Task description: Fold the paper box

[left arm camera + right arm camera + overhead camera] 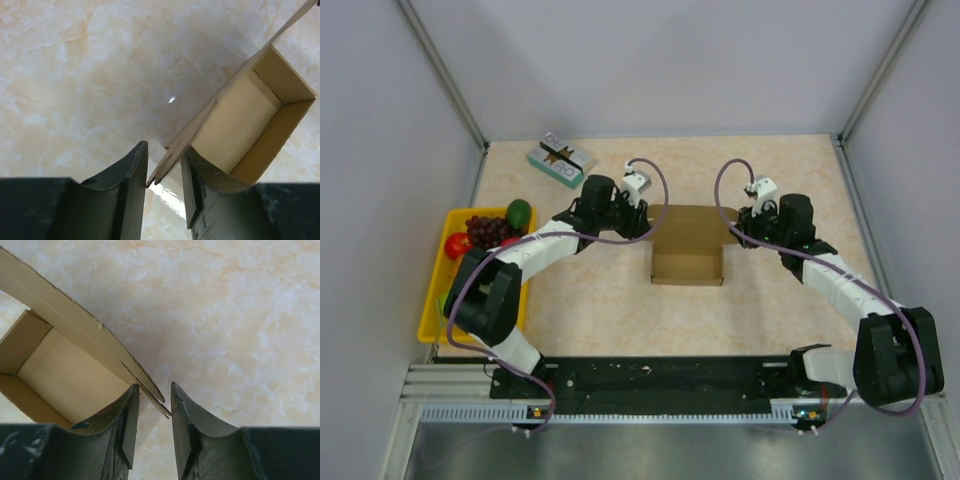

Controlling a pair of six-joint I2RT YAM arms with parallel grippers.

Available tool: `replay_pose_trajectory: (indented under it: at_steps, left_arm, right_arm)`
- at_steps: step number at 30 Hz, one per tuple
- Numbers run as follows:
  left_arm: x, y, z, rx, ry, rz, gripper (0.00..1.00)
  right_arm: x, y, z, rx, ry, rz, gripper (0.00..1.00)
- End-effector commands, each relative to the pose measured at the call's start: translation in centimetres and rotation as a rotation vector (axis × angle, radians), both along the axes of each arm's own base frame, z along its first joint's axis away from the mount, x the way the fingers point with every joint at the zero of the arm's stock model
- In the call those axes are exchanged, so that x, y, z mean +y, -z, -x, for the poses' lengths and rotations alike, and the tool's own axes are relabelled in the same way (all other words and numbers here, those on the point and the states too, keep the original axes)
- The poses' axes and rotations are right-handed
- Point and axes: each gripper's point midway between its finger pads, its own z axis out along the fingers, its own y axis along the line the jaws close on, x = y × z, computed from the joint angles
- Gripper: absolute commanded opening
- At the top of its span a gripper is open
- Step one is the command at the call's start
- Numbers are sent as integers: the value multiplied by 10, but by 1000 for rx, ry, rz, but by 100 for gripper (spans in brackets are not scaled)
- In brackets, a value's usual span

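Paper box [687, 245]: there it sits, mid-table [620, 300], with a flap out to each side.
Left gripper [165, 148]: right at the box's left flap, with the flap edge between its fingers.
Right gripper [153, 386]: mirrored at the box's right flap, again with the edge between its fingers.
Tray [432, 305]: well left of the box.
Fruit [490, 230]: in the tray's far end.
Small carton [560, 158]: behind the box, off to its left.

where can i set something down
Bare table: the near strip between the paper box and the arm bases, and the far strip behind it, beside the teal-and-white box. Crowded: the yellow tray on the left, and both box sides, where left tool and right tool straddle its flaps.
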Motion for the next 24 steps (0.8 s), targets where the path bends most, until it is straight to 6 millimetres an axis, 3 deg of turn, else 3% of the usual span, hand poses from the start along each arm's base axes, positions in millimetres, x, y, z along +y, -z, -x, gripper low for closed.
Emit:
replay_pose_trajectory:
  at_steps: [1,8,15,24]
  left_arm:
    - [-3,-24,-7,-34,-55,61,34]
    - [1,-31,2,-73,-209,88,26]
    - [-5,-37,13,-125,-361,78,19]
    - [-5,-26,23,-58,-461,75,12]
  right_arm:
    - [3,-16,-5,-36,27,-73,30]
    - [6,-20,13,-92,99,-149,24]
    - [25,-27,30,-113,150,-153,16]
    - [31,-22,42,-51,256,-160,2]
